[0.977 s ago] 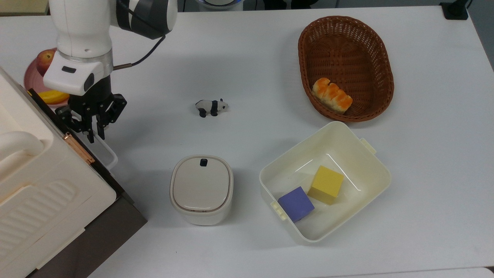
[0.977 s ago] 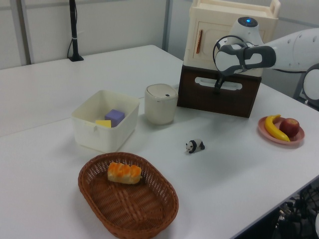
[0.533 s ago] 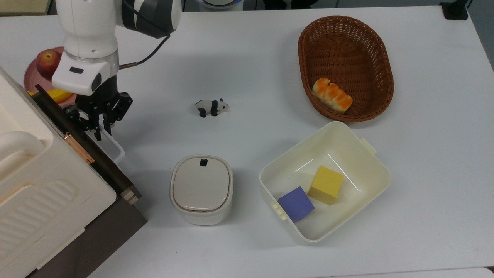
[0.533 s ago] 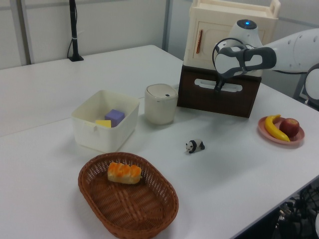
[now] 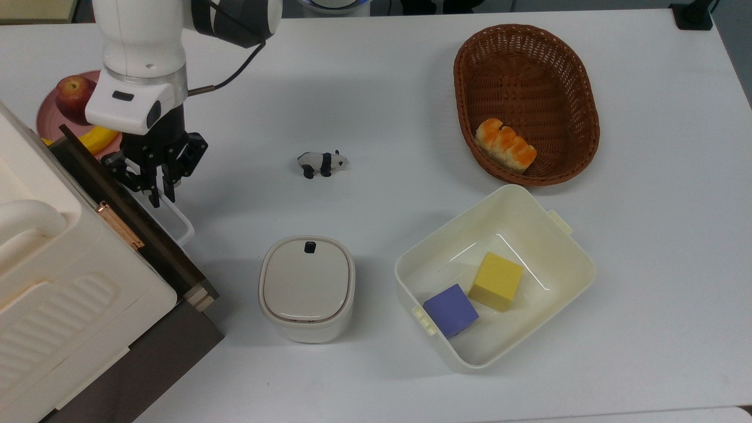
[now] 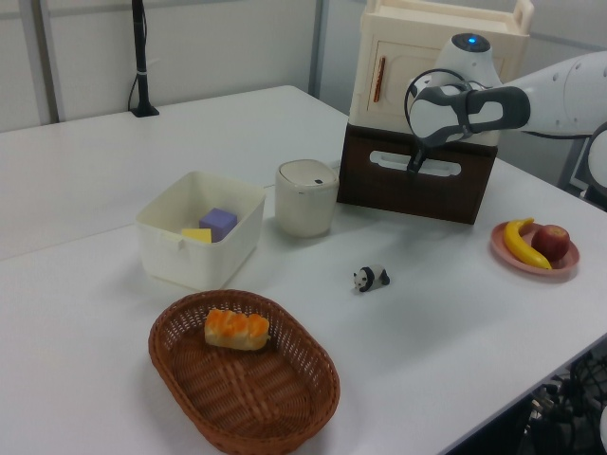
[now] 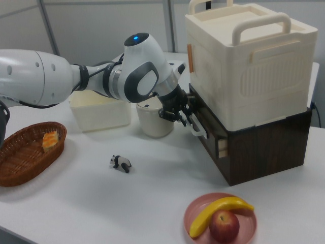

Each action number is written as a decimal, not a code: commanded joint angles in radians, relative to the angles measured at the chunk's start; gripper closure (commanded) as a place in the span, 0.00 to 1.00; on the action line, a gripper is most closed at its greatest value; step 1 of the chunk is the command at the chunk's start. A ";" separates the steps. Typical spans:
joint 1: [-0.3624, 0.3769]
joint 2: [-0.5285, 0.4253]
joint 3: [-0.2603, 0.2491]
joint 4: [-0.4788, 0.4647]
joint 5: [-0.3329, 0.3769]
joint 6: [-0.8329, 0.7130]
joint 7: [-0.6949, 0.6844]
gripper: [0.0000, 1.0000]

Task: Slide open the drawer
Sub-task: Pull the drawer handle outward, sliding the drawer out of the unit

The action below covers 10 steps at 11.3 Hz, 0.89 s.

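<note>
— Where is the long wooden drawer with the dark brown front panel?

— At the top view's left edge, in the dark wooden cabinet under the cream ribbed plastic case. It stands pulled out a little; in the right view a strip of its light wood side shows behind the front panel.

— And the arm's black two-finger pincer?

— It points down at the drawer's white loop handle, its fingers drawn close around the middle of the loop. In the right view the pincer sits right at the handle, gripping it.

— What else stands on the white worktop?

— A small cream lidded bin just beside the drawer's corner, a cream plastic tub holding a yellow block and a purple block, a brown wicker basket with a bread roll, and a toy panda. A pink plate with an apple and a banana lies near the cabinet.
</note>
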<state>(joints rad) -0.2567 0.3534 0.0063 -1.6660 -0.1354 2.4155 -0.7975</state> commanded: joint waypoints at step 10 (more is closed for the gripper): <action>0.010 -0.079 0.024 -0.090 -0.013 -0.044 0.001 0.87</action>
<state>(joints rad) -0.2566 0.3336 0.0173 -1.6845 -0.1400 2.4009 -0.8165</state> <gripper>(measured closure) 0.855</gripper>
